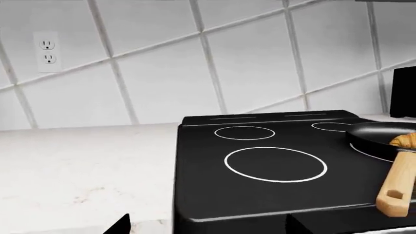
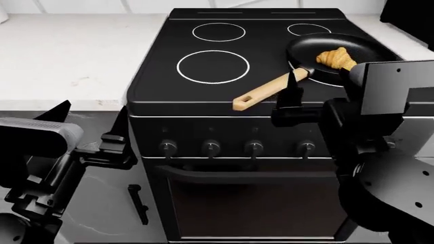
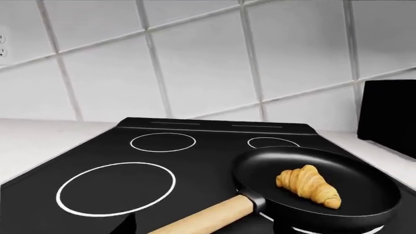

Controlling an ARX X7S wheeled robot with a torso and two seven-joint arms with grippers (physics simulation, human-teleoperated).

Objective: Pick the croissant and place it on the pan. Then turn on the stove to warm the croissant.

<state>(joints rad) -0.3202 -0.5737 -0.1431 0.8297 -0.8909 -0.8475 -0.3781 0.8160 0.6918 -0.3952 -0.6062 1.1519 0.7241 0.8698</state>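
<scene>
The croissant point(image 2: 336, 58) already sits in the pan point(image 2: 342, 76) on the stove point(image 2: 149, 86). Both grippers, left point(image 2: 91, 124) and right point(image 2: 293, 91), hang open and empty, so next comes turning a front knob point(image 2: 304, 148).

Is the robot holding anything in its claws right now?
No. Both the left gripper and the right gripper are open and empty. The small golden-brown croissant already lies in the round black frying pan.

White tiled wall point(image 1: 195, 63), outlet point(image 1: 47, 51); pale speckled countertop point(image 2: 68, 56), possibly stone
</scene>
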